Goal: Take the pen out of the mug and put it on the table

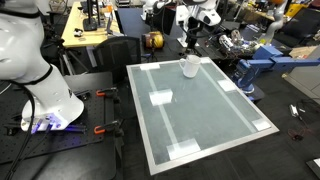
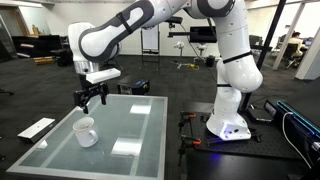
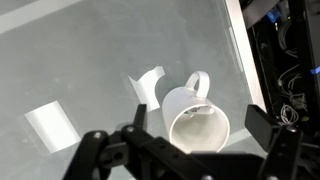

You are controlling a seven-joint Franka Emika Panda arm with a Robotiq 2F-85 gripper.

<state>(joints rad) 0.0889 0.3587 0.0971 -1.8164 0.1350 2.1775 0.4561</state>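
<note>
The white mug [image 1: 189, 66] stands upright near one end of the pale grey-green table [image 1: 215, 120]. It also shows in the exterior view [image 2: 86, 131] and the wrist view [image 3: 190, 112]. My gripper [image 1: 190, 42] [image 2: 90, 98] hangs open just above the mug, not touching it. In the wrist view its two fingers straddle the mug's mouth [image 3: 200, 125]. A small thin streak [image 3: 198, 110] lies inside the mug by the rim; I cannot tell whether it is the pen. No pen sticks out in either exterior view.
White patches [image 1: 160, 97] [image 3: 50, 125] of reflected light lie on the table top [image 2: 125, 135]. A yellowish wooden workbench [image 1: 85, 25] and a blue machine [image 1: 255, 65] stand beyond the table. My base [image 2: 228, 125] stands beside the table.
</note>
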